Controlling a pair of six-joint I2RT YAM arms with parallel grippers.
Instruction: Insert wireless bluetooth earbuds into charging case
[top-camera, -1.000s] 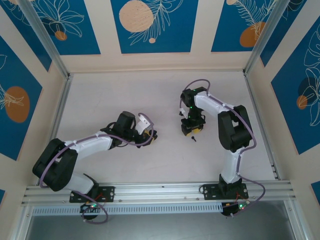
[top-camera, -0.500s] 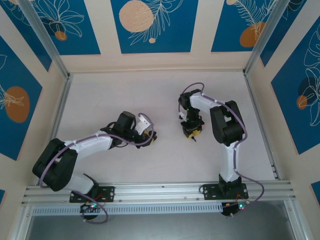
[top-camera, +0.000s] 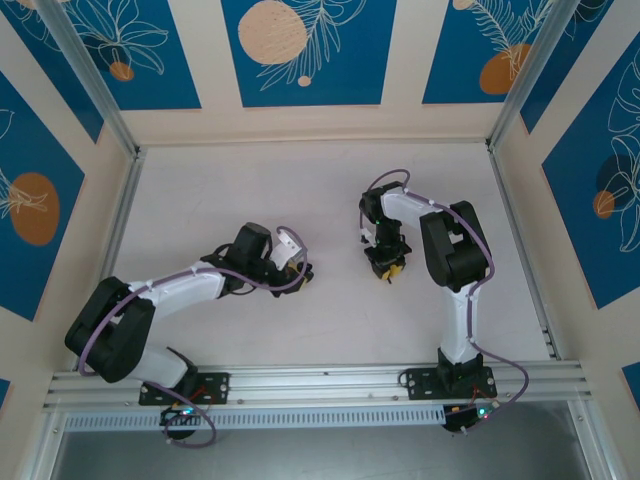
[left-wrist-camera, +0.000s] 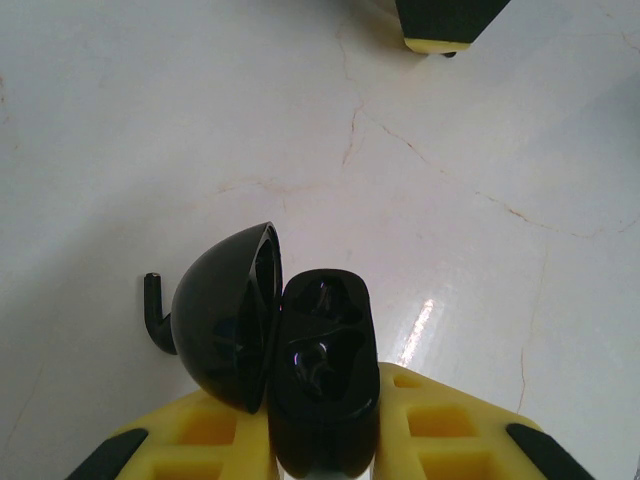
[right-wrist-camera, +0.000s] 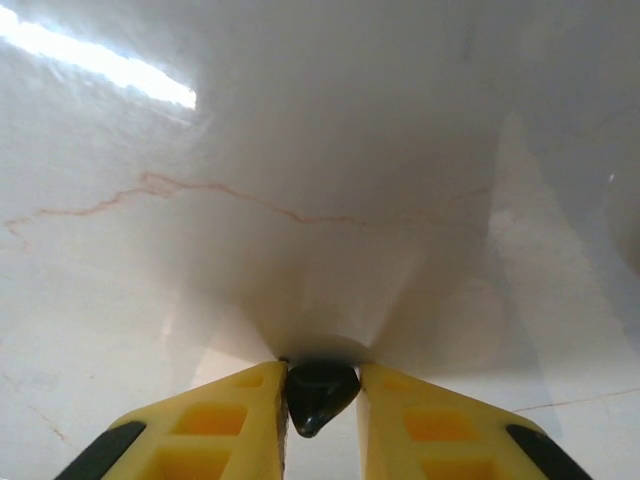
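Observation:
My left gripper (left-wrist-camera: 322, 425) is shut on the black charging case (left-wrist-camera: 322, 370), which stands upright between the yellow fingers (left-wrist-camera: 440, 425). The case's domed lid (left-wrist-camera: 225, 315) hangs open to the left, and its two sockets face the camera. A black hook-shaped piece shows just left of the lid, partly hidden by it. My right gripper (right-wrist-camera: 320, 385) is down at the table, shut on a small black earbud (right-wrist-camera: 320, 393) pinched between its yellow fingertips. From above, the left gripper (top-camera: 303, 270) and the right gripper (top-camera: 388, 266) sit a short way apart at mid-table.
The table (top-camera: 330, 190) is pale with thin cracks. Aluminium rails (top-camera: 300, 383) run along the near edge and the sides, with patterned walls behind. The tip of my right gripper (left-wrist-camera: 440, 25) shows at the top of the left wrist view.
My right gripper came down over the black earbud on the table and shut on it. The left arm and the case have not moved.

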